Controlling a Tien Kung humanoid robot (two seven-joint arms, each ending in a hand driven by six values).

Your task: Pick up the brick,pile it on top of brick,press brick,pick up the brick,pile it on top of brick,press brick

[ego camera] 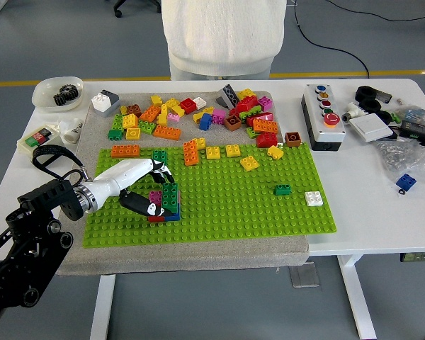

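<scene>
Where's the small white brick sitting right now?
In the head view, the white brick sits on the green baseplate near its right edge, just right of a lone dark green brick, far from the left robot hand.

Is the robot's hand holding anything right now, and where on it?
The left hand grips the dark green brick on the small stack, fingers on top and thumb at its near end.
</scene>
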